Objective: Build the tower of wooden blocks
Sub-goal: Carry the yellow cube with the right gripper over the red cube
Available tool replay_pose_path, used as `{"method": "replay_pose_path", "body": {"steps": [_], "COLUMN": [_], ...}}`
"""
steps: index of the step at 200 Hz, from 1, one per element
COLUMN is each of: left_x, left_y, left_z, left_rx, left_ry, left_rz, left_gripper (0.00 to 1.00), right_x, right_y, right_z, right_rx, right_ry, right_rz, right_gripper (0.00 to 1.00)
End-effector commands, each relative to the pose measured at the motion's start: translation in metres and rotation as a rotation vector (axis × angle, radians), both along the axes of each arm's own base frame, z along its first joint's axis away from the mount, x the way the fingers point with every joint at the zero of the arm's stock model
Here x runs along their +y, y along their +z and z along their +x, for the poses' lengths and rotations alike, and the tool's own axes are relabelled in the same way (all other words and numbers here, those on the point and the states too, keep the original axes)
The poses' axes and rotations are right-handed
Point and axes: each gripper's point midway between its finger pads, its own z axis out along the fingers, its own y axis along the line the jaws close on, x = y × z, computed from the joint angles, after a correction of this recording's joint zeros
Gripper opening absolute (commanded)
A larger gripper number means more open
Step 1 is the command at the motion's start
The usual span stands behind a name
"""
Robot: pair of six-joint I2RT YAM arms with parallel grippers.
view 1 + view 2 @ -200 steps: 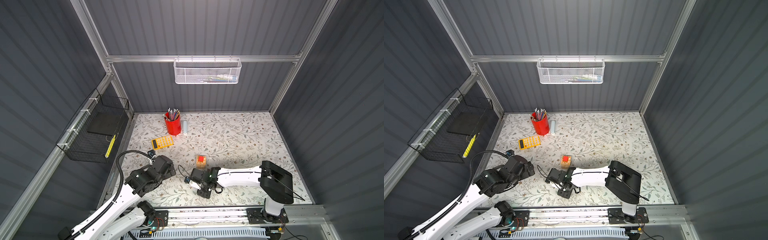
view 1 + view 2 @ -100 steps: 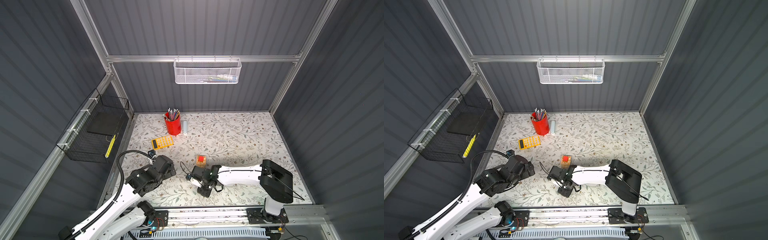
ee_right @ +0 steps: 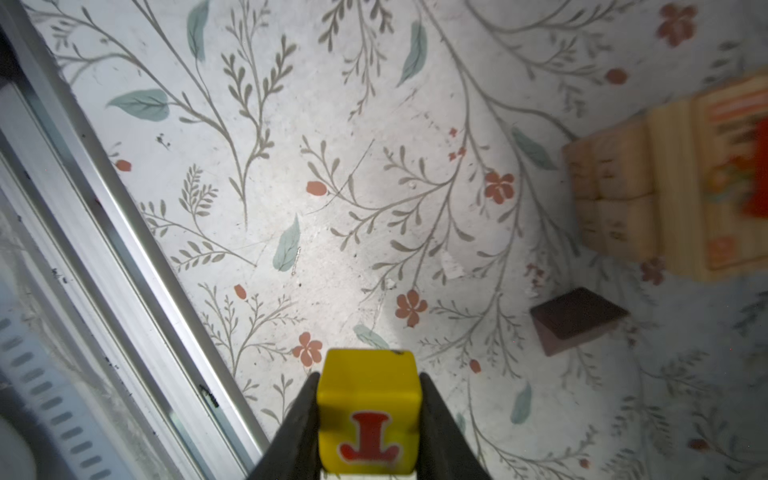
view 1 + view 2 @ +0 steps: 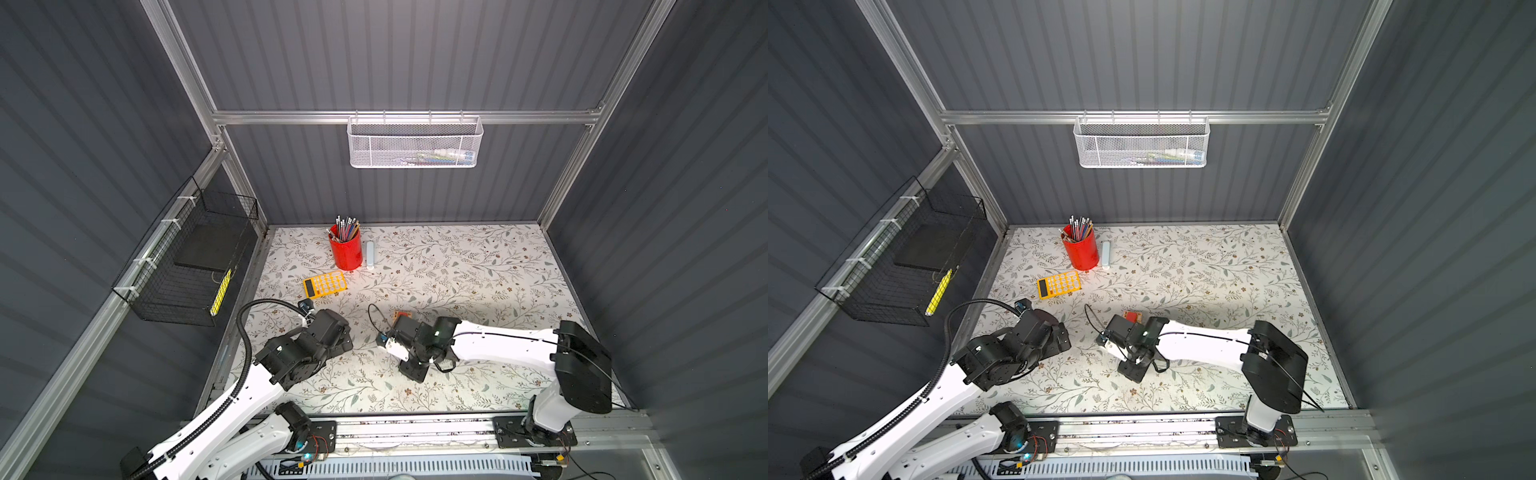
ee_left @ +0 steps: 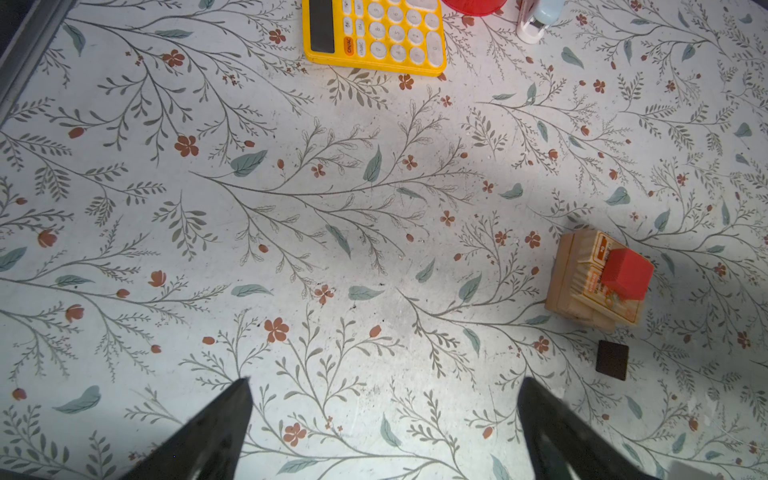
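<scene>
A floral worktop [image 4: 478, 266] is seen in both top views, with two white arms reaching in from the near rail. The left gripper [image 5: 384, 380] is held well above the near-left area, its jaws spread wide with nothing but bare worktop between them. The right gripper [image 3: 368, 378] is stretched leftward toward the middle. A red pencil cup [image 4: 345, 251] stands at the far left, and a yellow calculator [image 4: 325, 284] lies flat just nearer than it. The wood block tower [image 5: 582, 282] is set near the middle of the worktop, just beyond the right wrist and partly hidden by it in both top views. It is a low stack of tan planks laid flat under a printed layer. Its footprint is nearly square, so no clear long axis can be told, and its sides are turned slightly off the worktop edges. A dark brown wedge [image 5: 611, 360] lies just beside the tower, apart from it. A red cube [image 5: 625, 274] rests on the tower's top. A yellow cube [image 3: 368, 411], with a red letter printed on one face, is pinched between the right jaws, clear of the worktop.
</scene>
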Motion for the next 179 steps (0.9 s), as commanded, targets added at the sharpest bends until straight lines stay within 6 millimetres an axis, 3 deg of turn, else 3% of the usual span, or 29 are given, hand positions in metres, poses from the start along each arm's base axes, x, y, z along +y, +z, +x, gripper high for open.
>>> {"method": "replay_pose_path", "body": {"steps": [1, 25, 78, 116, 141, 179], "left_x": [-0.006, -0.012, -0.017, -0.014, -0.011, -0.007], "left_y": [0.016, 0.017, 0.019, 0.020, 0.021, 0.018], "left_z": [0.009, 0.014, 0.022, 0.025, 0.024, 0.023], "left_rx": [-0.040, -0.054, -0.080, -0.093, -0.097, -0.102], "left_ry": [-0.024, -0.037, -0.042, -0.032, -0.023, -0.008], "left_rz": [0.004, -0.006, -0.001, 0.017, 0.018, 0.022], "left_gripper": [1.00, 0.99, 1.00, 1.00, 1.00, 0.99], "right_x": [-0.007, -0.008, -0.007, 0.002, 0.011, 0.009], "right_y": [0.021, 0.034, 0.059, 0.055, 0.049, 0.038], "right_z": [0.013, 0.029, 0.099, 0.129, 0.128, 0.135], "right_rx": [-0.022, 0.007, -0.102, -0.109, -0.053, -0.062], "right_ry": [0.044, 0.081, 0.080, 0.118, 0.162, 0.201], "right_rz": [0.010, 0.027, 0.023, -0.023, -0.029, -0.073], "right_gripper": [0.18, 0.19, 0.20, 0.20, 0.20, 0.20]}}
